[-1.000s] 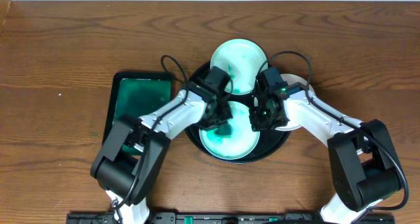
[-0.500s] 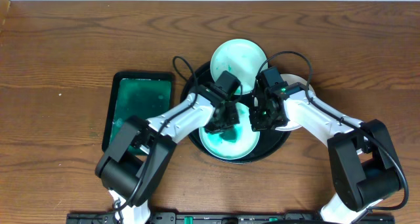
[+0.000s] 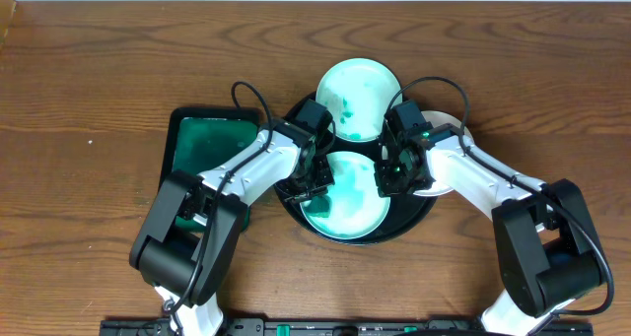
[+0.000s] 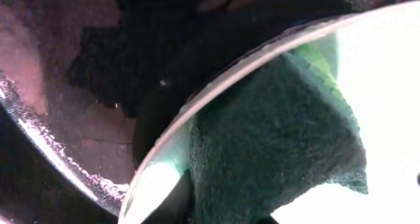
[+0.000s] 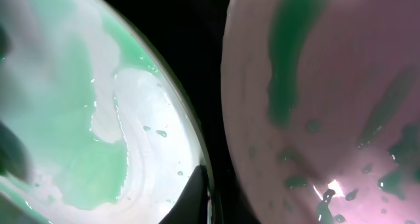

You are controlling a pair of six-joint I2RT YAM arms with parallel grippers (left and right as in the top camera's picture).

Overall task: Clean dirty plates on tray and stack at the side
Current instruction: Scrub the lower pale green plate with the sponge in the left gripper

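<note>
While left tool (image 3: 314, 178) pinches sponge (image 4: 275, 138) on plate (image 3: 355, 213) | right tool (image 3: 391, 175) at its rim

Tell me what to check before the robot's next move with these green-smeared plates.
1. Is the front plate clean? Not ok, green smears.
2. Is the scrub pad on it? Ok, overlapping the rim.
3. Does the left hand grip the pad? Cannot tell.
4. Does the right hand steady the plate? Cannot tell; it's at the right edge.
5. Is the far plate clean? Not ok, green specks.
6. Are plates stacked aside? Not ok, no stack visible.
</note>
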